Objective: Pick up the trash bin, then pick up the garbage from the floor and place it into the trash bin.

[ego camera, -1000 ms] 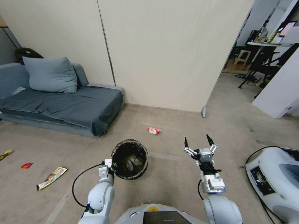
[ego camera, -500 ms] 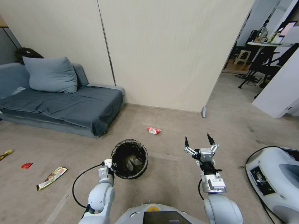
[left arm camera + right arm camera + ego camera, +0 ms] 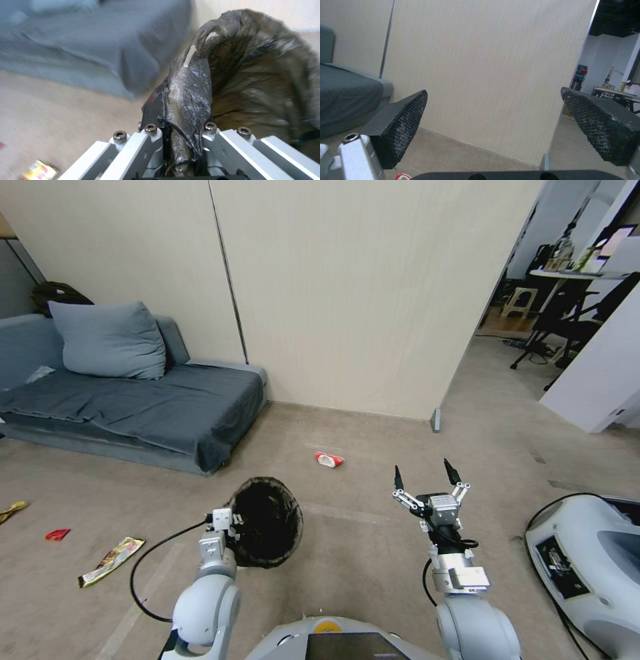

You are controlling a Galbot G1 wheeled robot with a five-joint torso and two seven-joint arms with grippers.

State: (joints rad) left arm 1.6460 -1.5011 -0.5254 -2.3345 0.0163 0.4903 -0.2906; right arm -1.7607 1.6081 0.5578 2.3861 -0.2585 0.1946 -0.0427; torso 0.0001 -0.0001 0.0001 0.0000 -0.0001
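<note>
The trash bin (image 3: 267, 521), lined with a crinkled black bag, hangs tilted in front of my base. My left gripper (image 3: 229, 522) is shut on its left rim. The left wrist view shows that gripper (image 3: 176, 125) pinching the folded bag and rim of the bin (image 3: 260, 82). My right gripper (image 3: 425, 477) is held up open and empty to the right of the bin, with its pads (image 3: 406, 117) wide apart. Garbage lies on the floor: a red-white packet (image 3: 329, 459) ahead near the wall, and a yellow wrapper (image 3: 110, 561), a red scrap (image 3: 57, 535) and a yellow piece (image 3: 12, 511) at the left.
A grey sofa (image 3: 133, 407) with a cushion stands at the left against the beige wall (image 3: 373, 300). A white machine (image 3: 587, 567) with a black cable sits on the floor at the right. Behind the wall's right end an opening leads to office chairs (image 3: 567, 323).
My left arm has shifted left with the bin, which has risen and tilted. The right gripper has edged slightly up and right, still open.
</note>
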